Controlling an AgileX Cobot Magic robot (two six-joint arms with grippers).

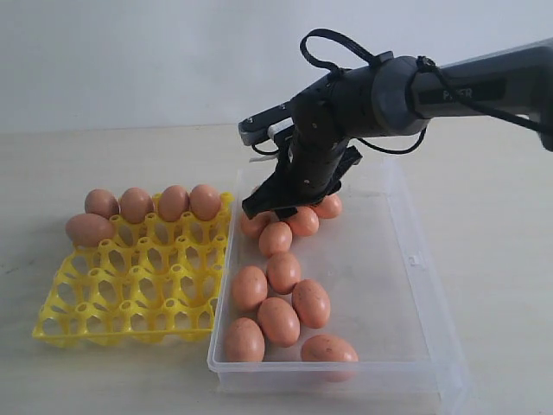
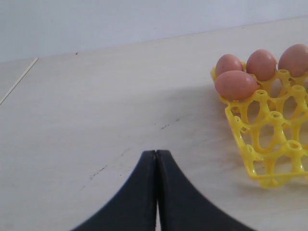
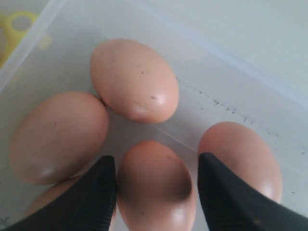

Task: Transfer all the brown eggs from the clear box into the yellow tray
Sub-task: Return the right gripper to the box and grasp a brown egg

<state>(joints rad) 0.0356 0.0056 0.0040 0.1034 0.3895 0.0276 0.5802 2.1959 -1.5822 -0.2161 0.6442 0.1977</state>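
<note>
You have a pale, wood-grained table (image 1: 104, 156) with a few faint dark scuffs, set against a plain whitish wall (image 1: 130, 52).

The yellow tray (image 1: 130, 294) sits on the left of the exterior view. It holds five eggs (image 1: 172, 203): four fill the back row and one sits in the end cup of the next row. The other cups are open.

The clear box (image 1: 406, 259) lies just beside the tray, on its right. At least ten eggs show in it, grouped along the side nearest the tray. The arm hides part of the far group.

Your right gripper (image 3: 155, 159) reaches down into the far end of the box. Its jaws stand apart, with one black finger (image 3: 96, 192) on each side of one egg (image 3: 154, 202) lying on the box floor among its neighbours. A narrow gap shows at one finger.

Your left gripper (image 2: 156, 154) hangs over bare table near the tray, jaws pressed together and holding nothing.
</note>
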